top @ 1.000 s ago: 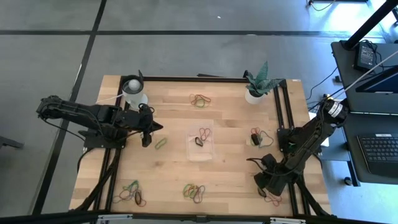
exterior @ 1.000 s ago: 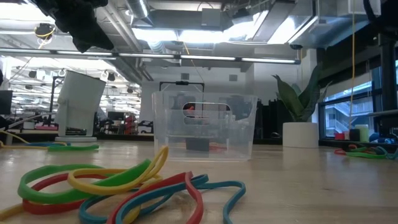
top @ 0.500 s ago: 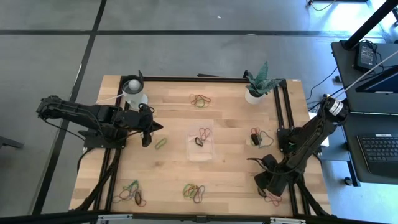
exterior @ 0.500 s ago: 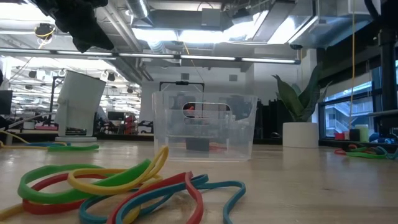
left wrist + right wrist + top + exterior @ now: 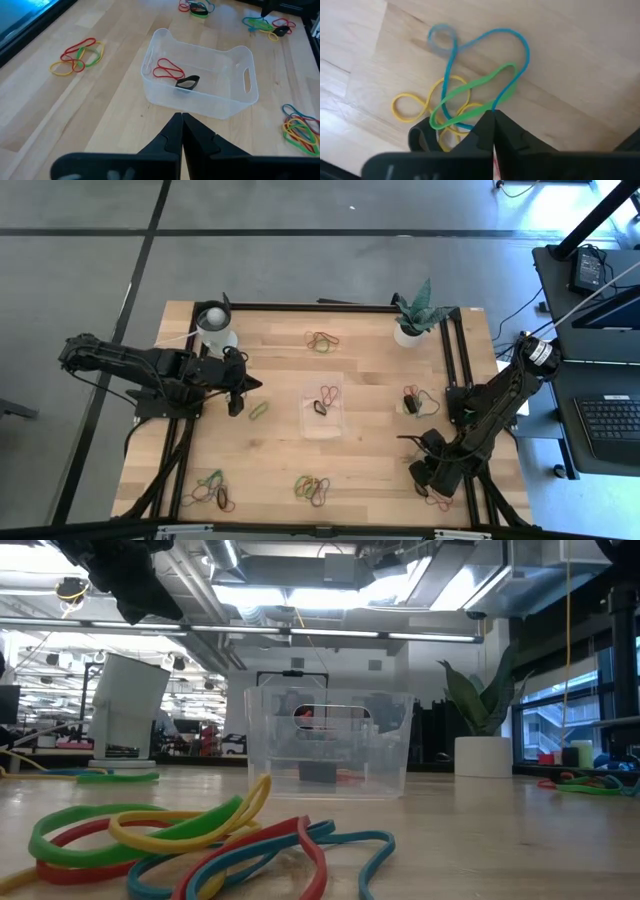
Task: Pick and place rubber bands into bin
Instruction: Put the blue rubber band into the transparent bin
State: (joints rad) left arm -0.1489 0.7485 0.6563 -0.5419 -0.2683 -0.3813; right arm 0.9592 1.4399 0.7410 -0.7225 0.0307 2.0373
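At the bench's near right corner, the right gripper (image 5: 492, 117) has its fingers clenched over a tangle of rubber bands (image 5: 470, 90). Left of the clear bin (image 5: 323, 408), the left gripper (image 5: 181, 120) is clenched empty. The left wrist view and the high view show a red and a dark band inside it.
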